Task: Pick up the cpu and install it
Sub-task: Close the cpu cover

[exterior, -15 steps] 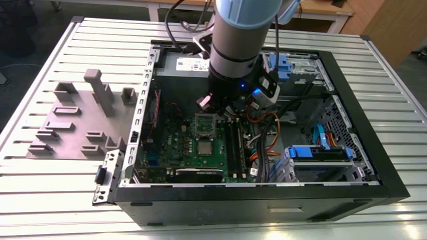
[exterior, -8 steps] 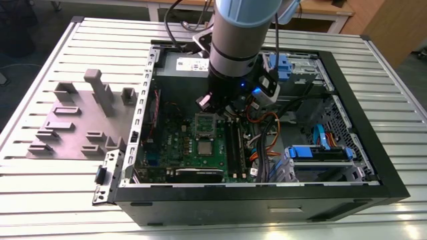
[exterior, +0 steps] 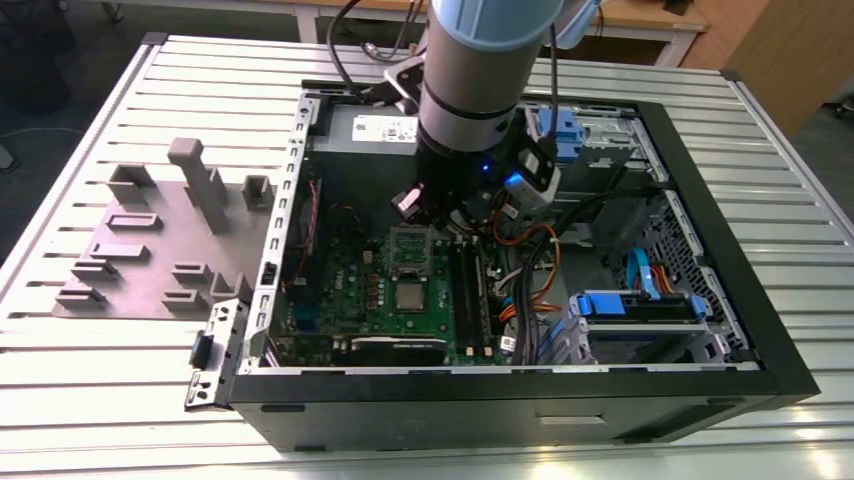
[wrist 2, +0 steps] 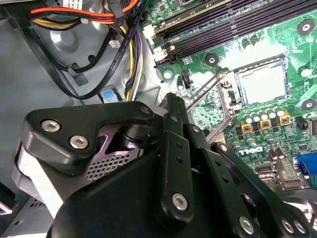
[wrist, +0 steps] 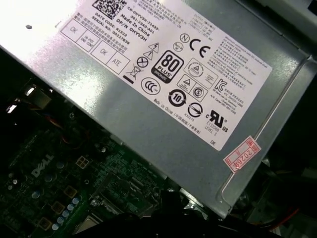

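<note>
Exterior view: high, down into case (exterior: 534, 412); both wrist views close, sharing motherboard (wrist 2: 233, 54) (wrist: 54, 184).

You'll find a printed label (wrist: 163, 64) of certification marks on the grey power supply (wrist: 163, 148), a red-bordered sticker (wrist: 242, 154) near its corner, and white lettering (wrist: 42, 166) on the motherboard (wrist: 59, 198).

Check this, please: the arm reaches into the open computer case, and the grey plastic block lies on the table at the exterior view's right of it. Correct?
No: the exterior view shows the grey plastic block on the table at its left of the computer case. The arm does reach into the case.
</note>
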Controlling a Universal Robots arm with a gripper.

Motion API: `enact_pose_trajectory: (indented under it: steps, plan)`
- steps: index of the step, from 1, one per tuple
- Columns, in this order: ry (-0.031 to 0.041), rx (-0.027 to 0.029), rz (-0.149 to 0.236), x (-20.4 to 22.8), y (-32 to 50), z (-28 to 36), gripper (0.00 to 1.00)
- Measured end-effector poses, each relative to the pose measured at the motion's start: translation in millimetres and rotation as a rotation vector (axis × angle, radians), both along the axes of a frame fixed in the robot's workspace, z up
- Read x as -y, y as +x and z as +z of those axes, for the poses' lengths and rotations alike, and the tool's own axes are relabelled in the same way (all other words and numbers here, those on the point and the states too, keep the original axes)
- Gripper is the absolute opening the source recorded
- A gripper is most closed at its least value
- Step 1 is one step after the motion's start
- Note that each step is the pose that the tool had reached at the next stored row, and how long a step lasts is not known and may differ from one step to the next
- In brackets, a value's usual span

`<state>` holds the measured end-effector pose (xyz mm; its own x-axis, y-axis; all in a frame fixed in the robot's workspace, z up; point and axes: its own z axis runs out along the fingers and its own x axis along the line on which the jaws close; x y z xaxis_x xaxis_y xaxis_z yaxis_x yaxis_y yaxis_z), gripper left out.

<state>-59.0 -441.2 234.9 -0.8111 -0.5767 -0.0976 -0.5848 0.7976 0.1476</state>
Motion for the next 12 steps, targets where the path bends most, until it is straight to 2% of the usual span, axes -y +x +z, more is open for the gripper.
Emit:
enact_pose_trajectory:
  steps: [12]
  plan:
    - [-0.0001, -0.0001, 0.011, 0.5, -0.7, 3.5, 0.11]
